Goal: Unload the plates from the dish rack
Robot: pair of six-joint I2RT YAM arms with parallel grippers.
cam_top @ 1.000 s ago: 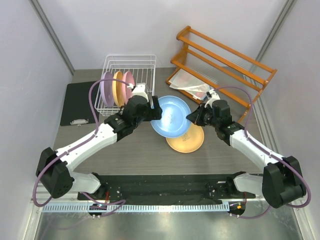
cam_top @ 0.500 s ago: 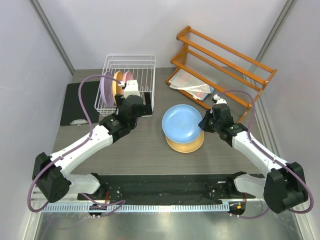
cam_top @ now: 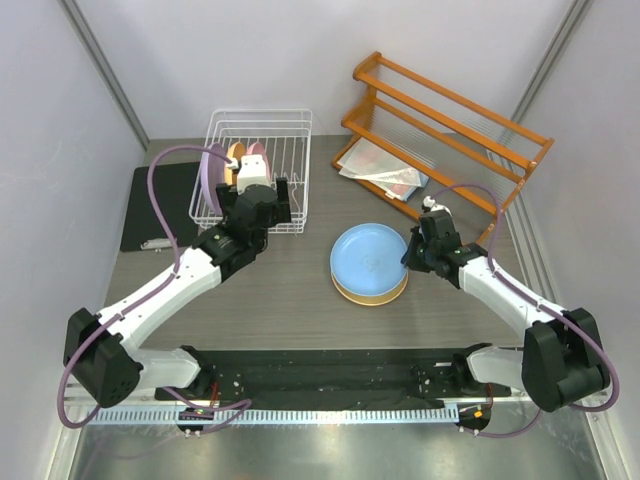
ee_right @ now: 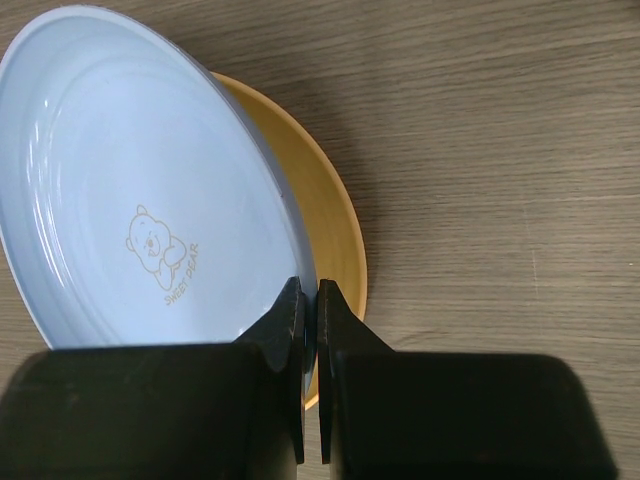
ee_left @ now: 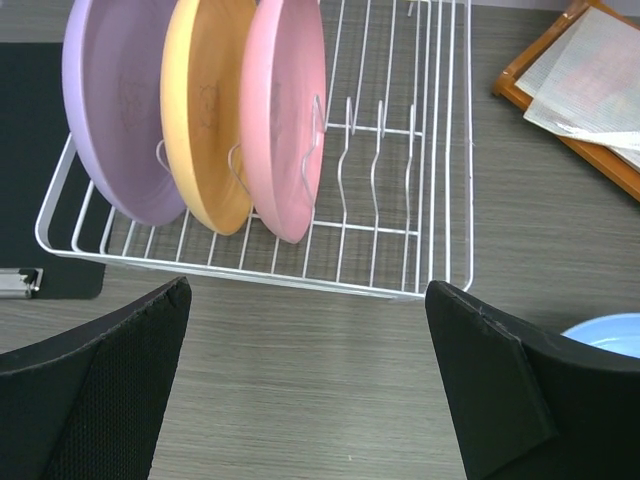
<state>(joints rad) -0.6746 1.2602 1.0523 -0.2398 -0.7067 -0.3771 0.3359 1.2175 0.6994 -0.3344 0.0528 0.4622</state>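
Right gripper (ee_right: 310,300) pinches the right rim of the light blue plate (ee_right: 150,190), which is tilted face up just above the orange plate (ee_right: 335,240), on the table right of the dish rack (ee_left: 445,200). Left gripper (ee_left: 305,300) hangs wide, empty, at the rack's near edge. Two out, three to go: lilac plate (ee_left: 110,110), yellow plate (ee_left: 205,120) and pink plate (ee_left: 285,110) stand on edge at its left end, faces turned left-right.

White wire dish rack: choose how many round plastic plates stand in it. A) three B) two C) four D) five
A: the left wrist view shows only the round plastic lilac plate, yellow plate and pink plate standing upright in the white wire dish rack.
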